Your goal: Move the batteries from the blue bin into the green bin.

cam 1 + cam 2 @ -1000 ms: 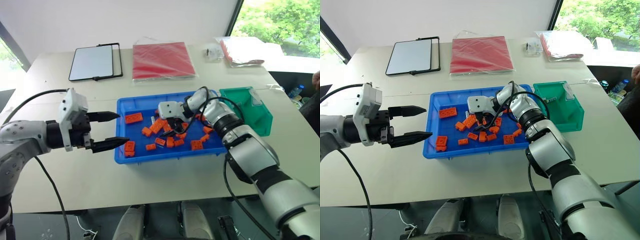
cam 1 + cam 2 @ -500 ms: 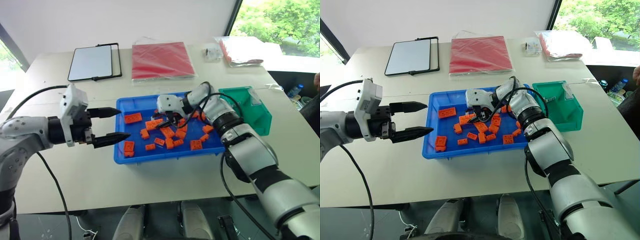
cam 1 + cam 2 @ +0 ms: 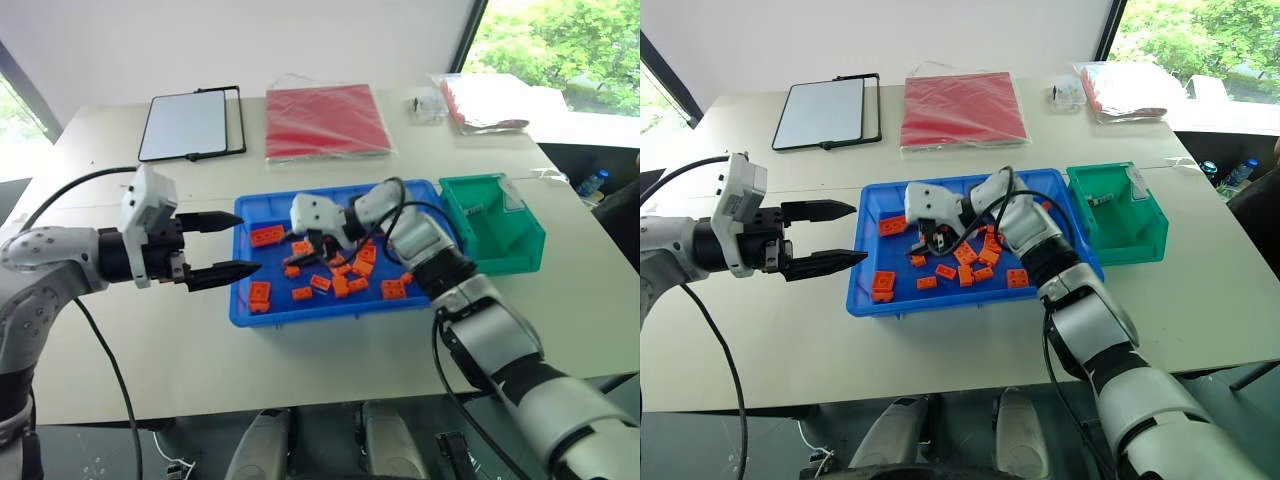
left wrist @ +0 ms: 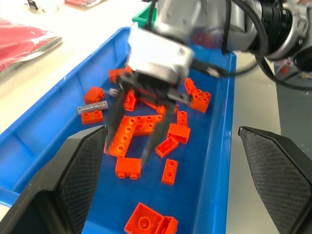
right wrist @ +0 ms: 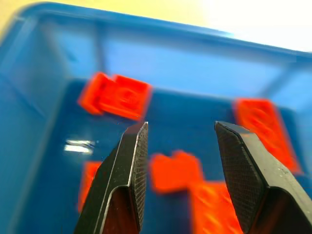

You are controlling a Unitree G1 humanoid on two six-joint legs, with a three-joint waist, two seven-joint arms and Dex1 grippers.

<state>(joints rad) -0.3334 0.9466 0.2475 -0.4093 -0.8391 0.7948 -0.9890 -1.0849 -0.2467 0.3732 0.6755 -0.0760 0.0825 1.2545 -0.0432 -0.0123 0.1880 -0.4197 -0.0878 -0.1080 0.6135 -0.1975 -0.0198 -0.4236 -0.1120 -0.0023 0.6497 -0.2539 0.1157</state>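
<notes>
Two robot arms reach over a white table (image 3: 150, 340), seen from above. Between them sits the blue bin (image 3: 330, 310), wide and shallow, strewn with orange bricks (image 3: 345, 285). Just beside its right end stands the green bin (image 3: 520, 255), smaller and deeper.

Left gripper (image 3: 250, 244): hangs level at the blue bin's left rim, fingers spread wide, nothing between them.

Right gripper (image 4: 136, 139): reaches down inside the blue bin over the heap of bricks. Fingers (image 5: 129, 165) parted to a middling gap and empty, tips close above the bricks.

One of the batteries (image 4: 92, 106), a thin silver-grey cylinder: lies flat on the blue bin's floor, touching an orange brick. Rests near the right gripper, outside its fingers. Possibly a second one close by, too small to tell.

Along the table's far side: a red flat packet (image 3: 325, 120), a white board in a black frame (image 3: 190, 125) to its left, a clear bag (image 3: 480, 100) to its right.
</notes>
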